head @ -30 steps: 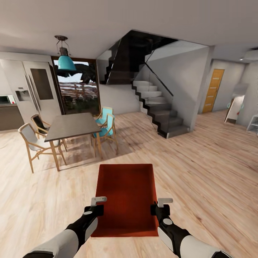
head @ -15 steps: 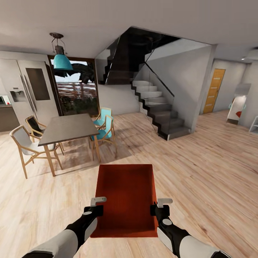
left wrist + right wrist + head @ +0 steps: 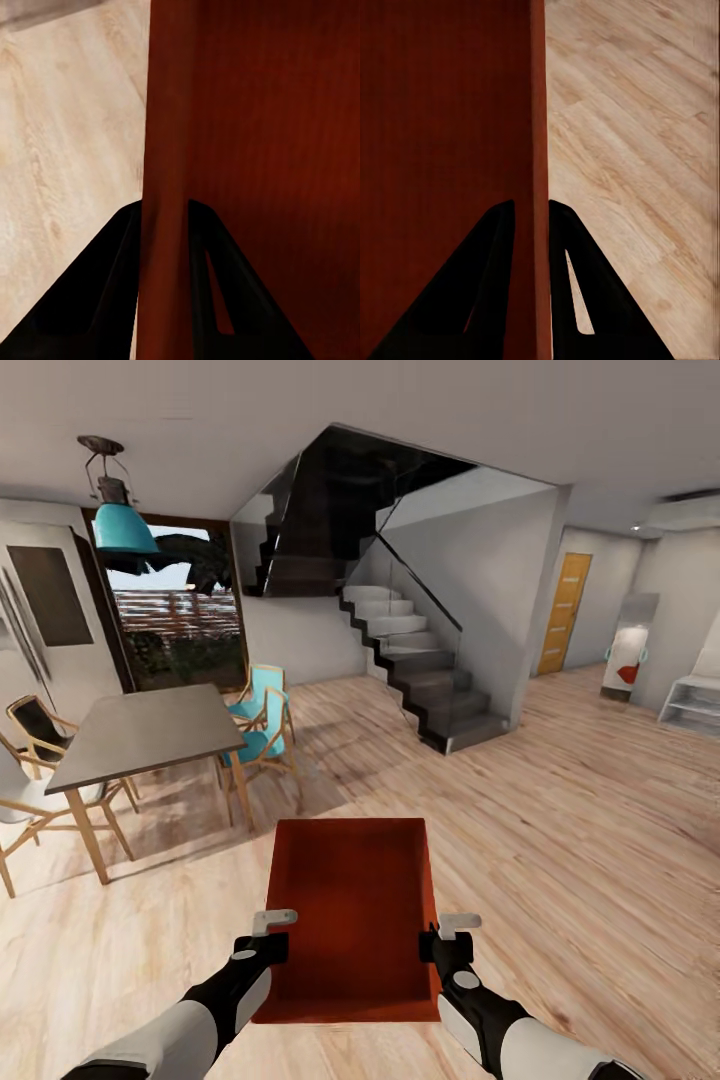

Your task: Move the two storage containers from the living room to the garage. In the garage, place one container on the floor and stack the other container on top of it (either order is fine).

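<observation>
Bin carried between both grippers, above the plank floor (image 3: 600,860).
I have my left gripper (image 3: 272,933) clamped on the bin's (image 3: 350,910) left wall, right gripper (image 3: 447,938) clamped on its right wall; table (image 3: 140,730) left of the bin, stairs (image 3: 420,670) beyond it; no legible writing anywhere.

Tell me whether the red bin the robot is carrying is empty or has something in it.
Empty. The head view looks straight into the open-top storage container and shows a bare orange-red bottom, with nothing inside.

a grey dining table (image 3: 150,732) with wooden chairs – two teal ones (image 3: 262,722) beside it – under a teal pendant lamp (image 3: 122,522), a dark staircase (image 3: 420,665) and an orange door (image 3: 563,612) beyond.
</observation>
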`<state>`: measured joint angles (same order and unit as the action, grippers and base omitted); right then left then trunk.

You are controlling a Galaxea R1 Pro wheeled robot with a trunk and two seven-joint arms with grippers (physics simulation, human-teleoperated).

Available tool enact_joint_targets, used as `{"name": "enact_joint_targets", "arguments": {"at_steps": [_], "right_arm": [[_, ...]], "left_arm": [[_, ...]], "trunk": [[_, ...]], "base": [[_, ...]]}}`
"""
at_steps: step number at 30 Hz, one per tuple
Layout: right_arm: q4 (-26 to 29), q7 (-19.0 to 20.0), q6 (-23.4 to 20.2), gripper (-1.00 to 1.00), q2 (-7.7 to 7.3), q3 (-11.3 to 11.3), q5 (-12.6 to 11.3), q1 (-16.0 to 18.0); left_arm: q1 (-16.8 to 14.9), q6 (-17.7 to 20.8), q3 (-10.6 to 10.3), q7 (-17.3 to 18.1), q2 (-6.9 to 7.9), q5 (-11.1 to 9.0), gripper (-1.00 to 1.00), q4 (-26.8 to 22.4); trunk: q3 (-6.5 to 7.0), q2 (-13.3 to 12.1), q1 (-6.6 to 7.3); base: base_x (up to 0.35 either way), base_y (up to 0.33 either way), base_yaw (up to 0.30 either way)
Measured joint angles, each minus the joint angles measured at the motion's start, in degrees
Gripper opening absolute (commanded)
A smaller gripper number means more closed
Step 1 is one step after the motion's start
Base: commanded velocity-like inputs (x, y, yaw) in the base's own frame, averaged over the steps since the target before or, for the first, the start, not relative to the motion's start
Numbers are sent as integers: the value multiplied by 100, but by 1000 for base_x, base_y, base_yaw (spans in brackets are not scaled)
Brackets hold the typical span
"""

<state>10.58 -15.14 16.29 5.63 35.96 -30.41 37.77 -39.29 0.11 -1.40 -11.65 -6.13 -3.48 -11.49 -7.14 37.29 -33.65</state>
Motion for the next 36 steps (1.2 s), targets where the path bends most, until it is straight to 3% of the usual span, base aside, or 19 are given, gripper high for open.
{"name": "enact_joint_targets", "arguments": {"at_steps": [36], "right_arm": [[-4, 30, -18, -100, -7, -33, 26, 2]], "left_arm": [[0, -1, 31, -1, -8, 22, -100, 8]], "trunk": [[106, 1, 0]], "base": [[321, 0, -281]]}}
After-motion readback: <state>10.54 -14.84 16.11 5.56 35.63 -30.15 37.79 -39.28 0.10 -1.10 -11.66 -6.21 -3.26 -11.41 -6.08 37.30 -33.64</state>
